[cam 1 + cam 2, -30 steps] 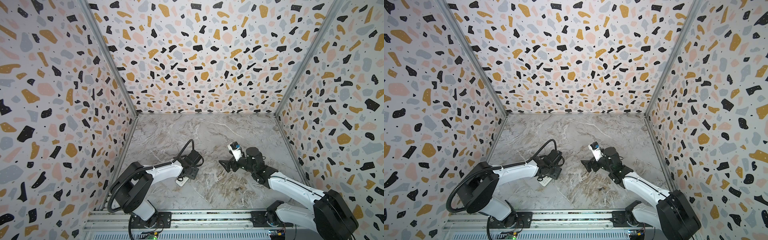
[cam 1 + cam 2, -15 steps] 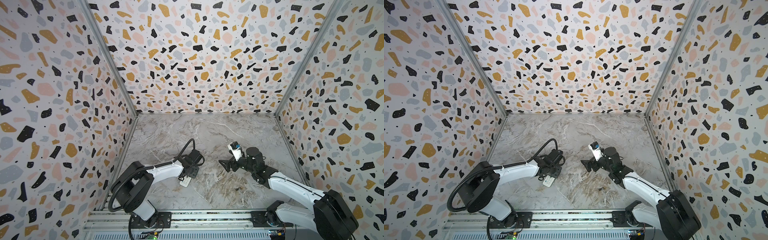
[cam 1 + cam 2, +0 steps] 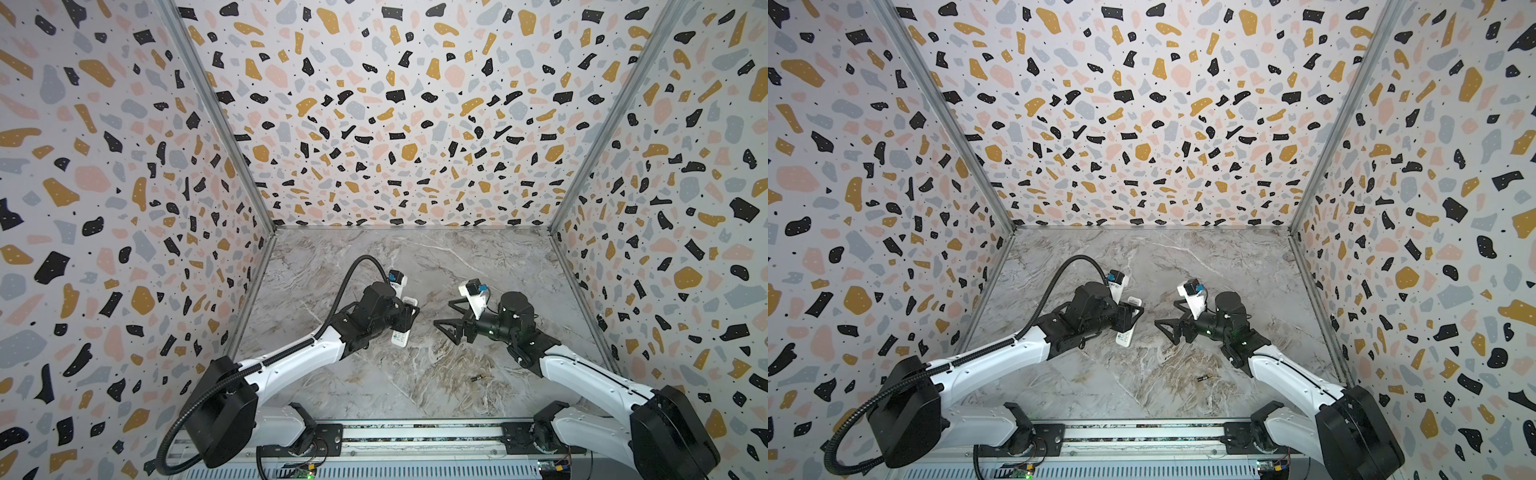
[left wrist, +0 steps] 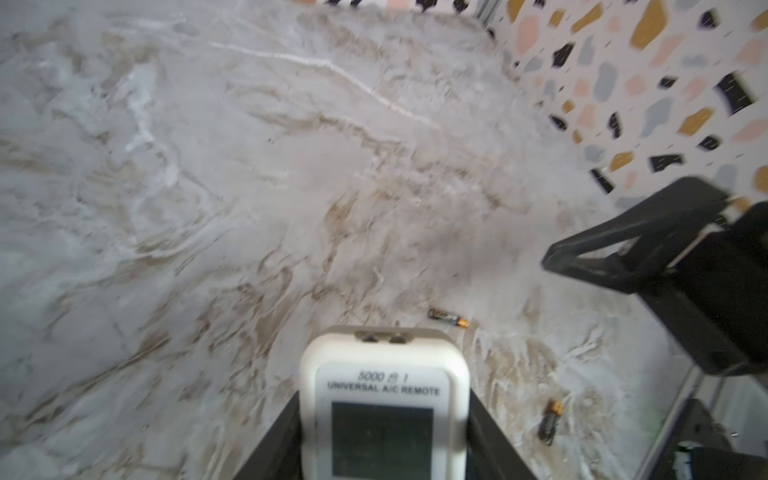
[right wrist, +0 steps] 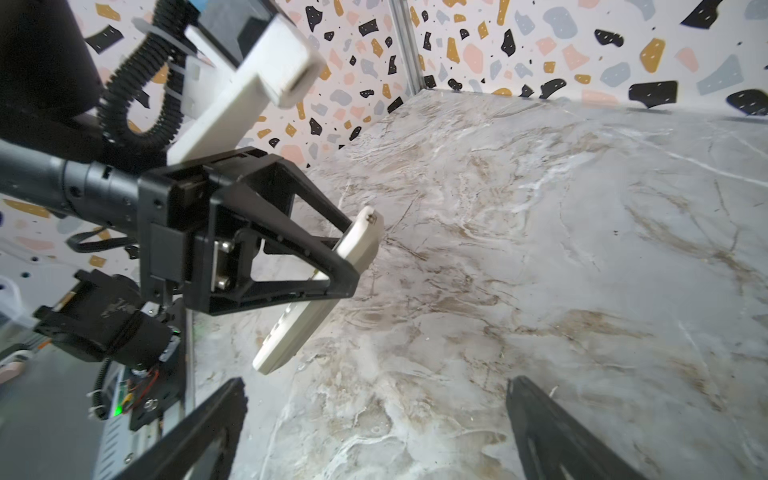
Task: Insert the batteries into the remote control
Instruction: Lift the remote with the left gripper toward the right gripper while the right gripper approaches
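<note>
My left gripper (image 3: 409, 316) (image 3: 1133, 318) is shut on the remote control (image 3: 401, 338) (image 3: 1125, 338), a slim white handset, and holds it tilted above the marble floor. In the left wrist view its grey screen end (image 4: 382, 374) sticks out between the black fingers (image 4: 274, 444). The right wrist view shows the remote control (image 5: 299, 328) pinched across its width. My right gripper (image 3: 446, 313) (image 3: 1168, 313) (image 5: 374, 436) faces it from the right, open and empty. One battery (image 3: 478, 377) (image 3: 1203, 378) (image 4: 449, 318) lies on the floor near the front; a second battery (image 4: 550, 419) lies beside it.
Terrazzo-patterned walls (image 3: 374, 124) close the marble floor (image 3: 415, 257) on three sides. A metal rail (image 3: 415, 432) with both arm bases runs along the front edge. The right arm (image 3: 582, 374) stretches over the floor's front right part.
My left gripper has closed on the remote control, lifted it off the floor and carried it a little to the right. The right arm has risen a little and turned its gripper.
</note>
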